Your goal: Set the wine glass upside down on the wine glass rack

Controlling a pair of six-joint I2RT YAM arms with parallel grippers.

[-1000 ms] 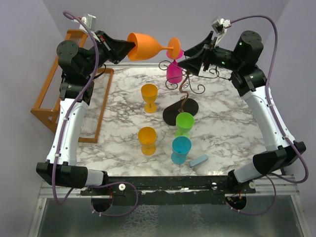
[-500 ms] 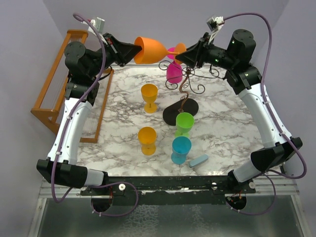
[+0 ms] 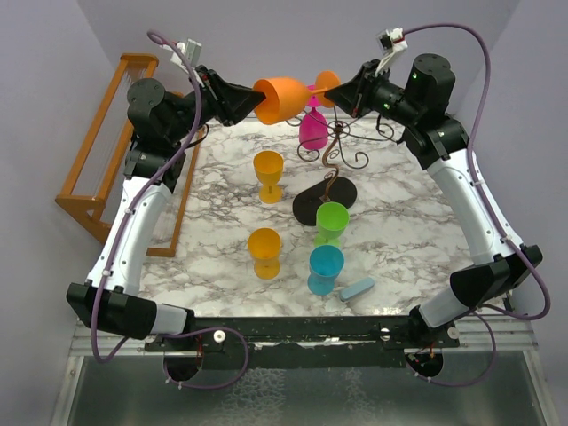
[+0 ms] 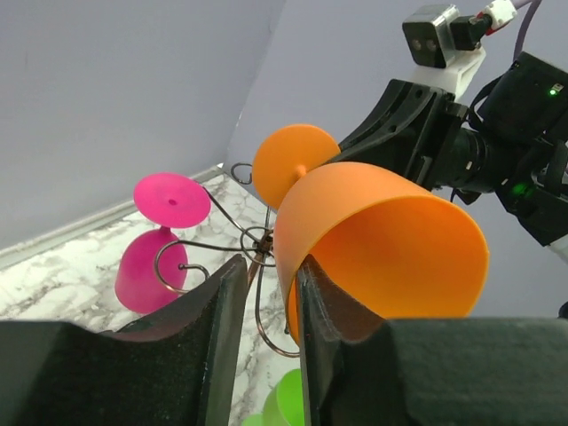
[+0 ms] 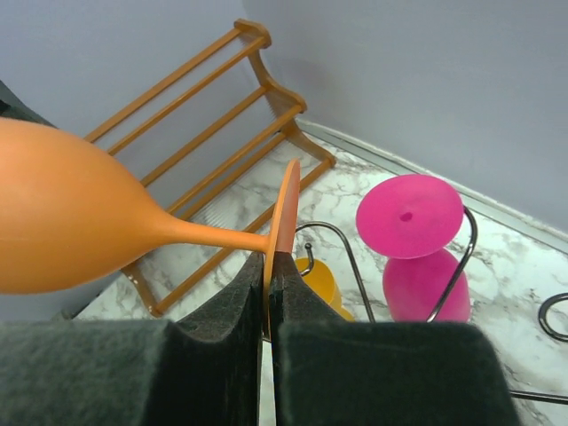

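Note:
An orange wine glass (image 3: pixel 286 98) lies on its side in the air above the back of the table, between my two grippers. My right gripper (image 3: pixel 337 89) is shut on the edge of its round foot (image 5: pixel 286 209). My left gripper (image 4: pixel 271 293) is open, one finger (image 4: pixel 324 302) inside the bowl against the rim and the other standing off from it. The wine glass rack (image 3: pixel 334 158), a dark wire tree on a black oval base, stands just below. A pink glass (image 3: pixel 312 130) hangs upside down on it.
An orange-brown wooden rack (image 3: pixel 96 155) stands at the left edge. Two yellow-orange glasses (image 3: pixel 268 174) (image 3: pixel 264 252), a green one (image 3: pixel 332 222) and a blue one (image 3: pixel 325 270) stand on the marble table. A small pale blue object (image 3: pixel 358 288) lies near the front.
The orange glass has moved right toward the wire rack. My right gripper closed on its foot, and my left jaws came apart from the bowl's rim.

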